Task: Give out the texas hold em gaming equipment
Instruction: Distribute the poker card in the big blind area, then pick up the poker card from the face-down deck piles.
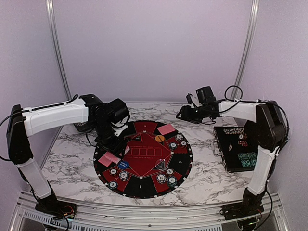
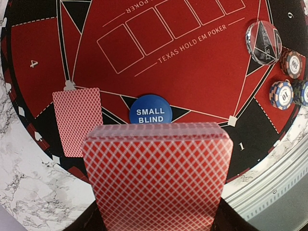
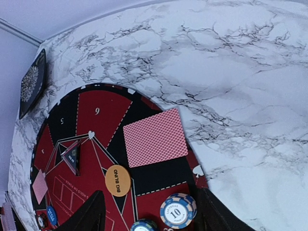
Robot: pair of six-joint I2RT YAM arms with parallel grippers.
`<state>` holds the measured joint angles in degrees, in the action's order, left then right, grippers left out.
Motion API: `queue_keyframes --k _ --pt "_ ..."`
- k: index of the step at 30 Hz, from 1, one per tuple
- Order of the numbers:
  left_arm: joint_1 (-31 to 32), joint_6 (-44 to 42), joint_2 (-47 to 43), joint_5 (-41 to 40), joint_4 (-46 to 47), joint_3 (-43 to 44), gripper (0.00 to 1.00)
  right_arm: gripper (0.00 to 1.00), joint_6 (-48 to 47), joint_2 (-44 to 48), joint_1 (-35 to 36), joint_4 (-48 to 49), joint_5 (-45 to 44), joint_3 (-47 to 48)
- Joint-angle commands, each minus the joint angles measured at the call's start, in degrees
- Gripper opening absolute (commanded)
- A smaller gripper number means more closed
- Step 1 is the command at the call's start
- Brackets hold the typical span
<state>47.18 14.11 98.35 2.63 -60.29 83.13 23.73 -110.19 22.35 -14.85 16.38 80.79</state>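
Red-backed card stack (image 2: 156, 173), left-wrist view

Bare marble surface (image 1: 72, 168) lies open to the left of and in front of the round mat (image 1: 144, 188), and again in the strip between the mat and the black case (image 1: 240, 147) at the right edge. The mat's middle is free. The near chips (image 1: 166, 179) and the right chips (image 1: 178, 140) crowd their sectors. Single cards lie at the far right (image 1: 166, 129) and at the left (image 1: 109, 159). The left hand (image 1: 118, 142), gripping a deck (image 2: 156, 173), hangs over the mat's far-left part. The right hand (image 1: 182, 114), fingers spread, hovers over the far-right rim.
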Motion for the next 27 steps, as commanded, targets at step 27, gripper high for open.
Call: queue_keyframes --k 27 --pt "4.4 1.5 1.3 -0.8 -2.5 5.9 0.53 0.68 22.3 10.1 22.6 24.1 20.2 -17.6"
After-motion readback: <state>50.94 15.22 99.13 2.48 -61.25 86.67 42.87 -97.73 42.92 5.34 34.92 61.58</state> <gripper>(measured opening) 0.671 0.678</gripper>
